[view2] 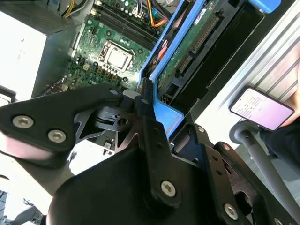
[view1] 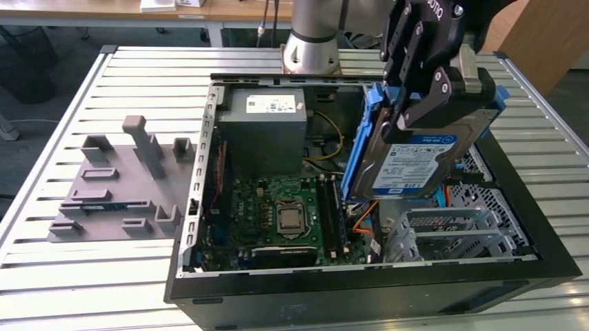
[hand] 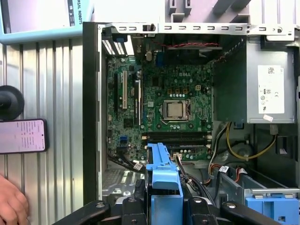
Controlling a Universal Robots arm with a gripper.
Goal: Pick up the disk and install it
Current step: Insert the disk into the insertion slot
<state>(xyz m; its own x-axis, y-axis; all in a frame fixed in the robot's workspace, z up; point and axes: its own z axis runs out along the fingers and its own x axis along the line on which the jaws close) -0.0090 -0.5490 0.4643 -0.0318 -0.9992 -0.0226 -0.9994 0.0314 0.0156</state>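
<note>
gripper (view1: pixel 442 103): upper body was cut off by exterior view's top edge.
disk (view1: pixel 414 162): label's top was hidden behind gripper; print too small to read.
phone (hand: pixel 22 136): one end was cropped at frame edge, first wrist view.
hand (hand: pixel 11 206): mostly out of frame, same pic.
case (view1: pixel 368 296): lower front was cropped, exterior view.

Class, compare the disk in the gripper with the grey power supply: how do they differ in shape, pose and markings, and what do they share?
Shape: the disk is a thin slab, the power supply a deep box.
Pose: the disk hangs tilted over the case, clamped in the gripper; the power supply sits inside it.
Markings: the disk has blue rails and a blue-and-white label, the power supply a white sticker.
Both are rectangular.
</note>
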